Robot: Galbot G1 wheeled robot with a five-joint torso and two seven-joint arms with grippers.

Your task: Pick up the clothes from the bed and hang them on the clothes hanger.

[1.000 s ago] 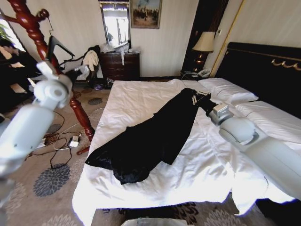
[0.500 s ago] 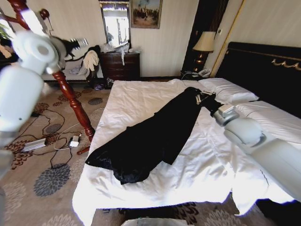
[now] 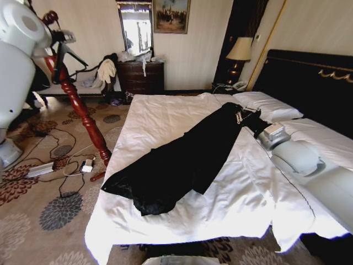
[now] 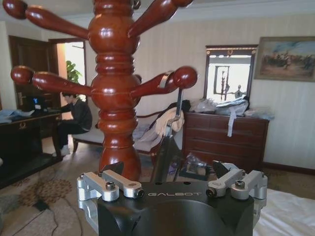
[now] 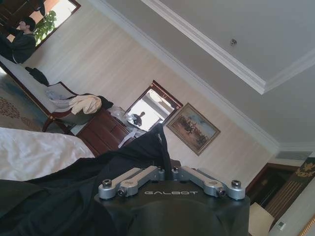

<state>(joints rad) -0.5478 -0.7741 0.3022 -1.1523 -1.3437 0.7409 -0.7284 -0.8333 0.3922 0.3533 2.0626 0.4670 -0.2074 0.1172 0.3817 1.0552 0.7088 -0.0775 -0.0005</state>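
The clothes [image 3: 182, 160], a long limp black garment, lie diagonally across the white bed [image 3: 165, 110]. My right gripper [image 3: 241, 115] is shut on the garment's far end near the pillows. In the right wrist view the black fabric [image 5: 59, 196] rises into a pinched peak at the closed gripper [image 5: 158, 164]. The black clothes hanger [image 3: 70, 55] hangs by its wire hook [image 4: 178, 98] from a peg of the reddish wooden coat stand [image 4: 115, 98]. My left gripper [image 4: 168, 169] is raised to the stand, open, with the hanger's dark body [image 4: 165, 152] between its spread fingers.
The coat stand [image 3: 83, 113] leans beside the bed's left edge, with cables and a power strip [image 3: 83, 164] on the carpet at its foot. A dark dresser [image 3: 142, 76] and a chair with pale garments [image 3: 105, 72] stand behind. Pillows [image 3: 267, 107] and a black headboard [image 3: 309, 83] are at the right.
My left arm has swung up and back toward the top of the coat stand and the hanger. My right gripper has drawn the garment's end slightly toward the pillows.
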